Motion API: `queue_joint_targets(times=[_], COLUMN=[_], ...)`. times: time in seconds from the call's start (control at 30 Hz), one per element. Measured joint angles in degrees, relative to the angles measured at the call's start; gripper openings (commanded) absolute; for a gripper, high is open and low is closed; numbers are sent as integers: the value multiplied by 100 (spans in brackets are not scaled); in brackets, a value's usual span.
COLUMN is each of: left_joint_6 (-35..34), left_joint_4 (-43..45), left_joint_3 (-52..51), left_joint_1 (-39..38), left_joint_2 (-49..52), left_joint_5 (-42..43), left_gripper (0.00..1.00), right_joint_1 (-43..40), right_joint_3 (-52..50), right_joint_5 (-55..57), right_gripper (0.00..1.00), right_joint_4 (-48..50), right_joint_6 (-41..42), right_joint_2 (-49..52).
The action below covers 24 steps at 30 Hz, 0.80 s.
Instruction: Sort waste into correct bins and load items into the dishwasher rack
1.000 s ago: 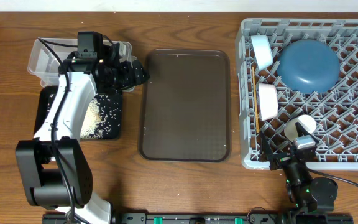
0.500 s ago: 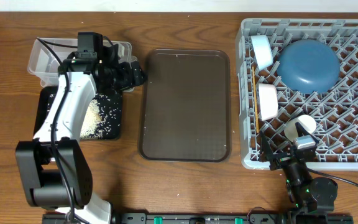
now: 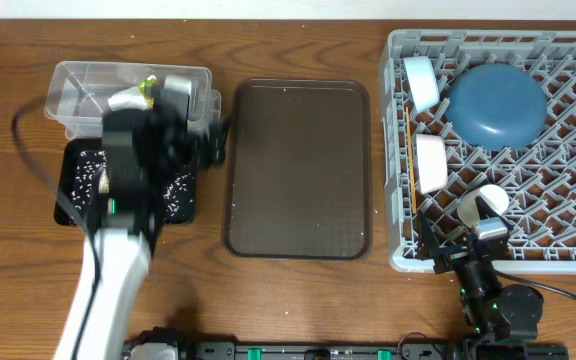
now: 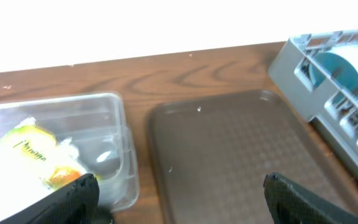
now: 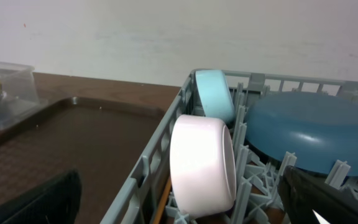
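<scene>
The clear tub [image 3: 68, 95] holds the white napkin [image 3: 126, 98] and the yellow-green wrapper [image 3: 148, 87]; both show in the left wrist view, wrapper [image 4: 36, 158] inside the tub [image 4: 120, 143]. Rice scraps [image 3: 176, 187] lie in the black tray [image 3: 73, 205]. The grey rack [image 3: 568, 250] holds the dark blue plate [image 3: 496, 103], light blue bowl [image 3: 420, 82], white bowl [image 3: 430, 162], pale cup [image 3: 483, 205] and chopsticks [image 3: 408, 130]. My left gripper [image 3: 213, 140] [image 4: 179, 193] is open and empty, between tub and brown tray, blurred. My right gripper [image 3: 446, 252] [image 5: 185, 205] is open at the rack's front-left corner.
The dark brown serving tray [image 3: 298, 170] lies between the bins and the rack, with nothing on it; it also shows in the left wrist view [image 4: 229, 155] and the right wrist view [image 5: 55, 143]. My left arm crosses the black tray.
My left arm has risen and turned and is motion-blurred, uncovering the tub's napkin and wrapper. The right arm and the rack's contents have not moved.
</scene>
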Motion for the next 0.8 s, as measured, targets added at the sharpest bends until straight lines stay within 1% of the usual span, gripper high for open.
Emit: queue_joint_targets(times=[0.13,0.23,0.43,0.6,0.73,0.8], left_joint_6=[85,107,107,107,109,107], left_joint_4=[684,992,1038,944,348,229], left_joint_3=[-1425,-2435,-3871,-4404,-4424,-4385], left_joint_1=[68,199,295,295,289,289], left_joint_2=[-1250,-2221,-3910,-4905,-5501,-5735], left_joint_5=[-181,-269,-487,-608,-754,-839], left_gripper=[87,88,88,88,88,88], right_joint_1=[0,0,0,0,0,0], right_joint_3=[0,0,0,0,0,0], right_joint_5=[-2,0,-2,-2,0,-2], right_gripper=[99,99,99,99,99,99], right_joint_4=[0,0,-2,-2,0,-2], right_joint_6=[0,0,0,0,0,0], right_joint_2=[-2,0,0,-2,0,0])
